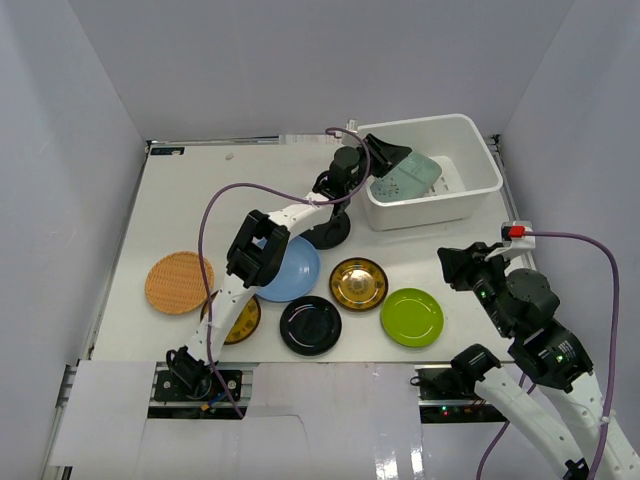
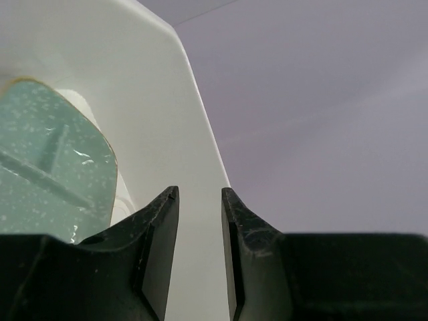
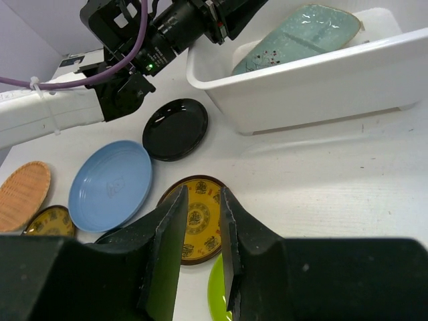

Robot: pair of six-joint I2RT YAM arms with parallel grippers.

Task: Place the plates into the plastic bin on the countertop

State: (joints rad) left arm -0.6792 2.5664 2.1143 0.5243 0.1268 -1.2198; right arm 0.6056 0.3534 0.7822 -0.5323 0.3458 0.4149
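My left gripper (image 1: pixel 388 155) hangs over the 9 o'clock rim of the plastic bin (image 1: pixel 478 188), which sits at about 1 o'clock on the countertop (image 1: pixel 200 190). Its fingers (image 2: pixel 160 227) stand a narrow gap apart with nothing between them. Through the gap I see only the bin's white wall. The pale green squarish plate (image 1: pixel 408 176) lies tilted inside the bin, in its 9 o'clock half, clear of my fingers.

My right gripper (image 1: pixel 455 268) hovers at about 4 o'clock on the countertop. Its fingers (image 3: pixel 167 234) are also slightly parted and hold nothing.

The other plates lie flat on the countertop outside the bin. One black plate (image 3: pixel 175 129) sits at 7 o'clock from the bin, beside my left arm. The light blue plate (image 1: pixel 292 270) is at 7 o'clock from that one, and the gold plate (image 1: pixel 358 283) is at 3 o'clock from the blue. The lime green plate (image 1: pixel 412 317) is at 4 o'clock from the gold. The second black plate (image 1: pixel 310 325) is at 7 o'clock from the gold. The patterned yellow plate (image 1: pixel 243 322) is at 9 o'clock from the second black plate, partly hidden by my left arm. The orange plate (image 1: pixel 180 282) lies apart at 9 o'clock from the blue.
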